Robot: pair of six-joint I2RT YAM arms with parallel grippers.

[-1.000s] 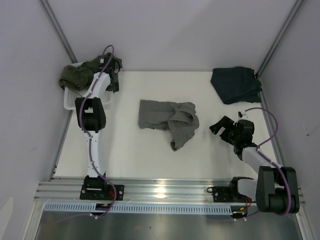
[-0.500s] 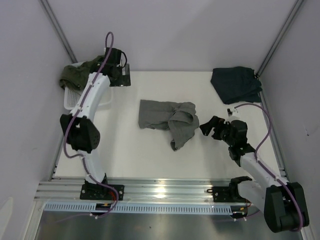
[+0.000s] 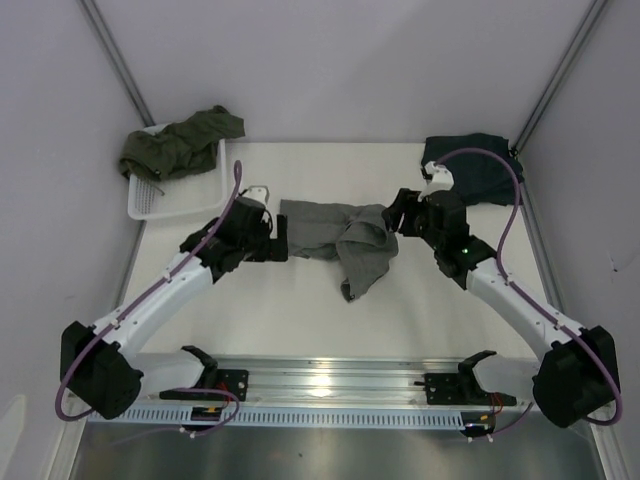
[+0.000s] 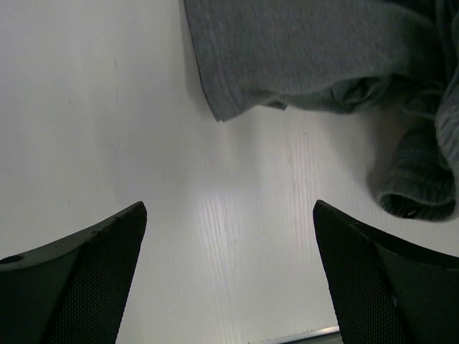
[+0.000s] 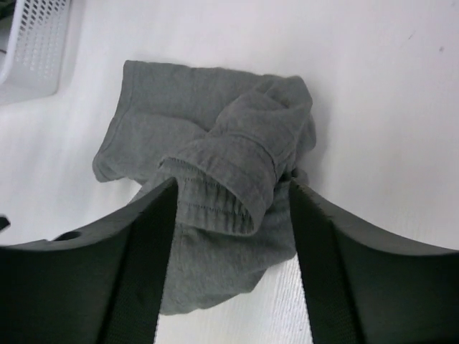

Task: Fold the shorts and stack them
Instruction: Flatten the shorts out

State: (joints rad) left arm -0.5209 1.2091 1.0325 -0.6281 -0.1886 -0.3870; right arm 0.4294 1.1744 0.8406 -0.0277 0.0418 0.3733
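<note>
Both arms swung in to the grey shorts [image 3: 335, 240] mid-table; the left one came off the basket [image 3: 150, 205].

Top view: left gripper [image 3: 278, 243] at the cloth's left edge, right gripper [image 3: 397, 214] at its right edge, likely to pull it flat. Olive shorts [image 3: 178, 145] draped over the basket, navy shorts [image 3: 470, 168] in the far right corner.

Left wrist: fingers [image 4: 100, 279] wide apart, bare table [image 4: 229, 236] between them, hem corner just ahead, untouched.

Right wrist: fingers [image 5: 143, 258] apart in the air above the bunched waistband fold; they don't pinch it yet.
</note>
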